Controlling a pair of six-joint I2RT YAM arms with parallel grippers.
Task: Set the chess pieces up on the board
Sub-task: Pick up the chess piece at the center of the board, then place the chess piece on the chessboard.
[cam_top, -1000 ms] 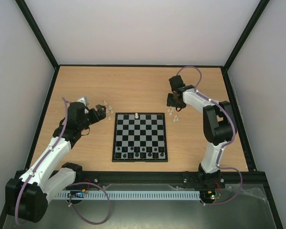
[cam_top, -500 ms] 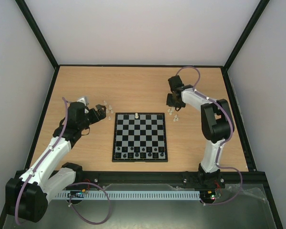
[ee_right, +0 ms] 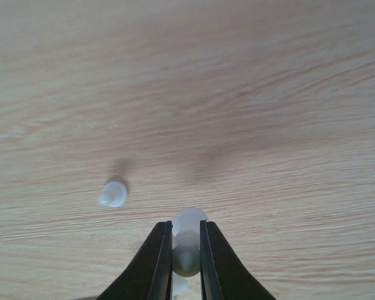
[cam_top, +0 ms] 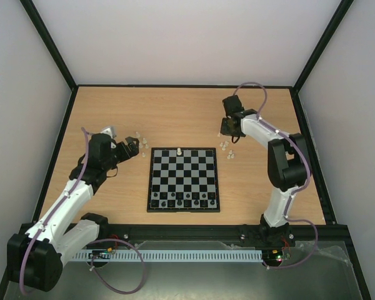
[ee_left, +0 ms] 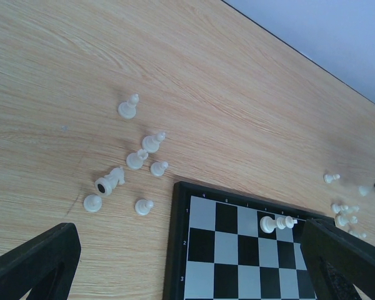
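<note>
1. Right tool [ee_right: 185, 225]: fingers clamped on one pale chess piece [ee_right: 187, 259], out past the far right corner of the board [cam_top: 151, 181]. Whether that piece touches the bench [cam_top: 175, 112] cannot be told.
2. Left tool [ee_left: 187, 262]: fingers spread wide apart, gripping nothing, off the board's far left corner.
3. Board: flat on the bench, between the two arms.
4. Lone pale piece [cam_top: 179, 151]: on the board's far row, near its middle.
5. Left cluster [ee_left: 137, 159]: seven pale pieces loose on the bench by the far left corner, one of them on its side.
6. Right cluster [cam_top: 228, 149]: several pale pieces on the bench near the right tool.
7. Black pieces [cam_top: 184, 201]: on the board's near rows.
</note>
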